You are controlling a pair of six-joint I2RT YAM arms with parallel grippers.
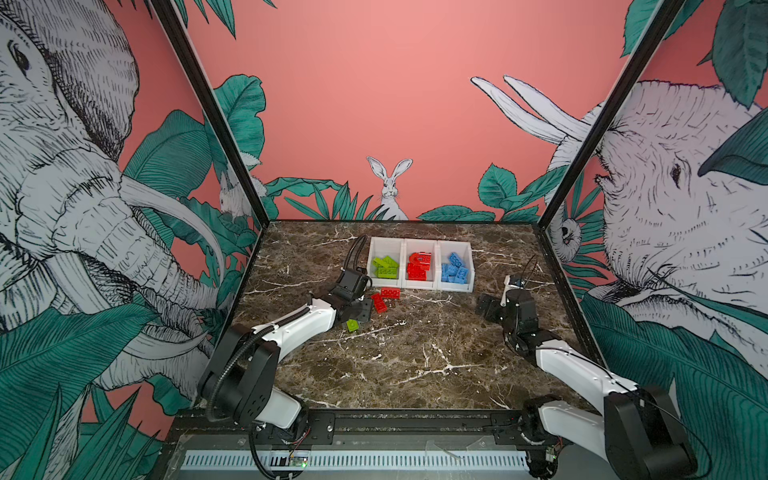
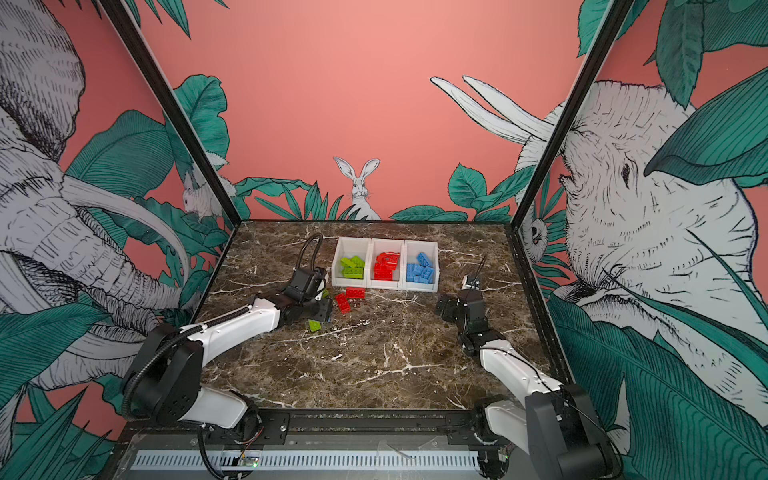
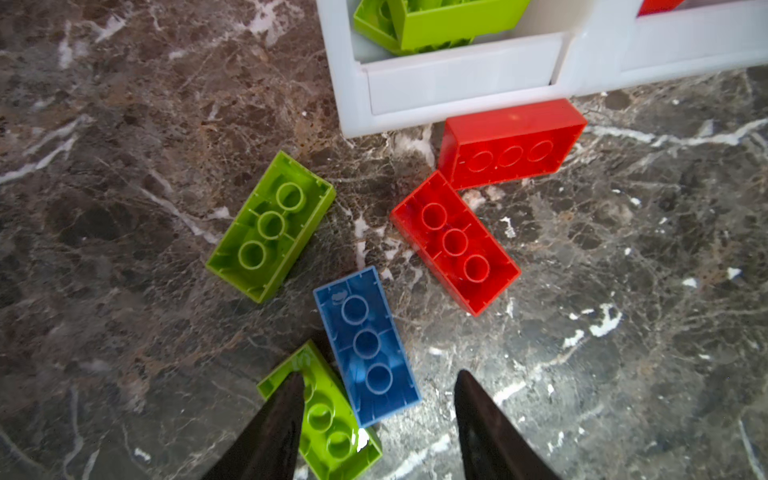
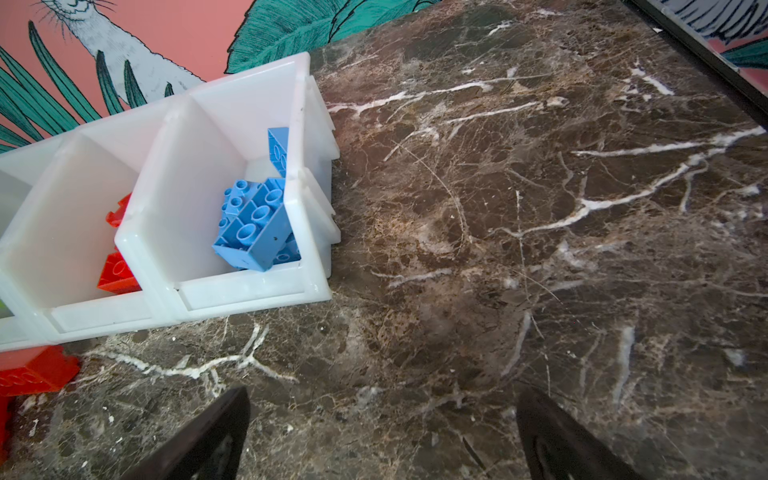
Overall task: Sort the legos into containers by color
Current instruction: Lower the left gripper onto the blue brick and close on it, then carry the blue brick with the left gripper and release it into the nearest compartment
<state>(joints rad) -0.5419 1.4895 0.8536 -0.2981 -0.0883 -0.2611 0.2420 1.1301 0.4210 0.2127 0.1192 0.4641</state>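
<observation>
Three joined white containers (image 1: pixel 419 284) (image 2: pixel 384 284) stand at the back; they hold green, red and blue legos in separate bins. Loose bricks lie in front of the green bin. In the left wrist view these are a green brick (image 3: pixel 272 226), a blue brick (image 3: pixel 365 345), a second green brick (image 3: pixel 328 419) and two red bricks (image 3: pixel 455 243) (image 3: pixel 511 143). My left gripper (image 3: pixel 379 373) (image 1: pixel 359 311) hovers open over them, with the blue brick's end between its fingers and one finger over the second green brick. My right gripper (image 4: pixel 382 399) (image 1: pixel 488 307) is open over bare marble.
The blue bin (image 4: pixel 249 295) with its blue bricks (image 4: pixel 253 224) lies just ahead of the right gripper. One red brick (image 4: pixel 33 370) touches the containers' front wall. Black frame posts and printed walls enclose the marble table (image 1: pixel 415 357).
</observation>
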